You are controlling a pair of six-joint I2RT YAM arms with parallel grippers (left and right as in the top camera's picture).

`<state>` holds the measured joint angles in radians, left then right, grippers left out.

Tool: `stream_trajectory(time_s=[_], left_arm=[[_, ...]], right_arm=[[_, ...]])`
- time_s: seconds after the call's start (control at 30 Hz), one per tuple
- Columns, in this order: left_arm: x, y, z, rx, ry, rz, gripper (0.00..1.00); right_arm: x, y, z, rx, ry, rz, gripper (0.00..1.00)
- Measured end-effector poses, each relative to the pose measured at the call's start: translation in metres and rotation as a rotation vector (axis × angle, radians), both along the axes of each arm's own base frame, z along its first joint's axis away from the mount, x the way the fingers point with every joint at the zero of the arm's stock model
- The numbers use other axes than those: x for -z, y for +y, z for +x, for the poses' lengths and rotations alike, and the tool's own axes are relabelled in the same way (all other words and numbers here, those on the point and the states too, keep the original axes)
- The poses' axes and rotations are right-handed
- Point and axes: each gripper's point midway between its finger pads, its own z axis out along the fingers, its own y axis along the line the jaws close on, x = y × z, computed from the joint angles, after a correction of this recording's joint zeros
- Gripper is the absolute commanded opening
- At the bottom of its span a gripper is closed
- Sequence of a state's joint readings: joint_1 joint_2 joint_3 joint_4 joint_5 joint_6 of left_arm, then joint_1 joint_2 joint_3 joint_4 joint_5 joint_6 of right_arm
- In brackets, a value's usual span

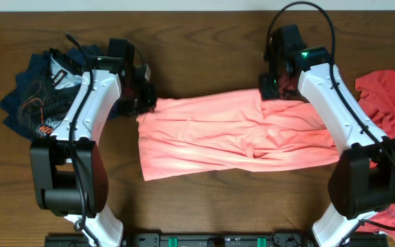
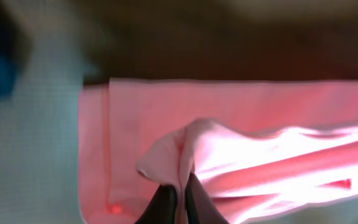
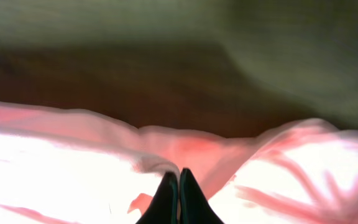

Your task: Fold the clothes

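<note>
The light salmon-pink T-shirt [image 1: 232,134] lies stretched across the middle of the table, folded into a long band. My left gripper [image 1: 145,104] is shut on the shirt's far left corner; in the left wrist view the fingers [image 2: 180,191] pinch a raised fold of pink cloth [image 2: 191,149]. My right gripper [image 1: 271,89] is shut on the shirt's far edge, right of its middle; in the right wrist view the fingertips [image 3: 179,177] are closed together with pink cloth [image 3: 73,168] bunched around them.
A dark blue printed garment [image 1: 40,96] lies at the far left under the left arm. A coral-red shirt [image 1: 389,96] lies at the right edge. Bare wooden table [image 1: 204,55] shows behind the shirt and also in front of it.
</note>
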<state>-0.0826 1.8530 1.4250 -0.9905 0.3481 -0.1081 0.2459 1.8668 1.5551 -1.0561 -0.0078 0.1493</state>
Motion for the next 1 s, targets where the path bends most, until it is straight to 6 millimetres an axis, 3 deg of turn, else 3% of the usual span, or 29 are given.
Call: stream_trajectory(time_s=[0.2, 0.53, 1.0], left_arm=[[-0.001, 0.003, -0.034, 0.003, 0.138, 0.022, 0.06], [-0.003, 0.005, -0.058, 0.005, 0.241, 0.030, 0.06], [0.012, 0.007, -0.091, 0.005, 0.357, 0.037, 0.06]], right_arm=[[0.008, -0.010, -0.034, 0.004, 0.141, -0.044, 0.01], [0.024, -0.021, -0.080, 0.004, 0.319, -0.087, 0.01], [0.041, -0.028, -0.110, 0.004, 0.426, -0.110, 0.01]])
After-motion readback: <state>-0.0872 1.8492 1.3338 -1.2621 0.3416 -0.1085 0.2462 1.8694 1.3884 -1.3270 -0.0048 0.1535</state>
